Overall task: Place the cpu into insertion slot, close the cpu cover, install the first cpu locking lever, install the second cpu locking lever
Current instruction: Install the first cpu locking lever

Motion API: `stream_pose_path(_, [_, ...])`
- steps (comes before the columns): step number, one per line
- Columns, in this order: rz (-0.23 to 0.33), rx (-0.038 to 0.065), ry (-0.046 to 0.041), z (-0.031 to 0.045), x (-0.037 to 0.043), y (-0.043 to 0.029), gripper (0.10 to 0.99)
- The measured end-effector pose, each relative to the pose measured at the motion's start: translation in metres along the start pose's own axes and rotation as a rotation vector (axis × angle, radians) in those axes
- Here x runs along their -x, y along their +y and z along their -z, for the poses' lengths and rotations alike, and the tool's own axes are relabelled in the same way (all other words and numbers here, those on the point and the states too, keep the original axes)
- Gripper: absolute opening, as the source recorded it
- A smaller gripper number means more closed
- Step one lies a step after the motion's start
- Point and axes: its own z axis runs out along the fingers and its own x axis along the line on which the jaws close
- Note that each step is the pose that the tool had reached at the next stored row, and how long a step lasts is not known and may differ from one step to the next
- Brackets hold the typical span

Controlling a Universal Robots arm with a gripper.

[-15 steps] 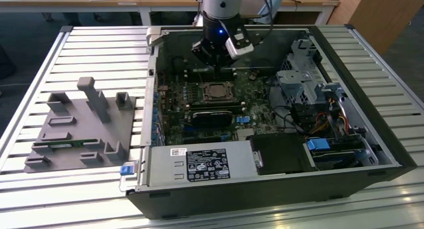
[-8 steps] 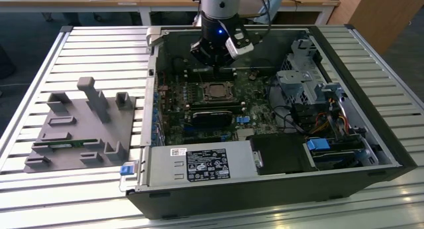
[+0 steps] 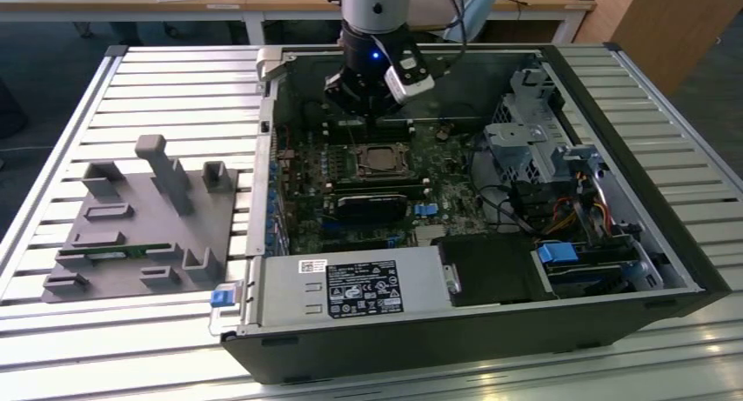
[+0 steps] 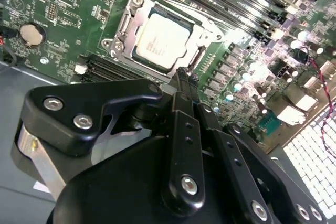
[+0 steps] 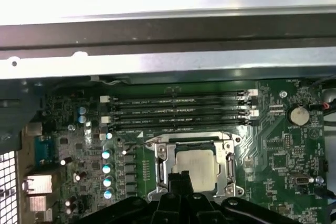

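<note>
CPU [image 4: 157, 40] sits in the slot [image 4: 122, 31] with the cover [image 4: 207, 31] apparently down over it, and my gripper [image 4: 181, 77], fingers pressed together, hovers just beside it.

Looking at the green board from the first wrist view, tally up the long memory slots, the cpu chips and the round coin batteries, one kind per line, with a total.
Long black memory slots: 4
cpu: 1
Round coin battery: 1
Total: 6
</note>
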Motion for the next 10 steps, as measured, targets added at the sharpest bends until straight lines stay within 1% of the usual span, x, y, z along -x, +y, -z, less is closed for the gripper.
stream_pose_path(5, [0.0, 0.0, -0.001, 0.0002, -0.0127, -0.0008, 0.106])
stream_pose_path(8, [0.0, 0.001, -0.0009, 0.0008, -0.016, -0.0011, 0.106])
stream_pose_path(10, [0.0, 0.003, -0.001, 0.0028, -0.0176, -0.0011, 0.106])
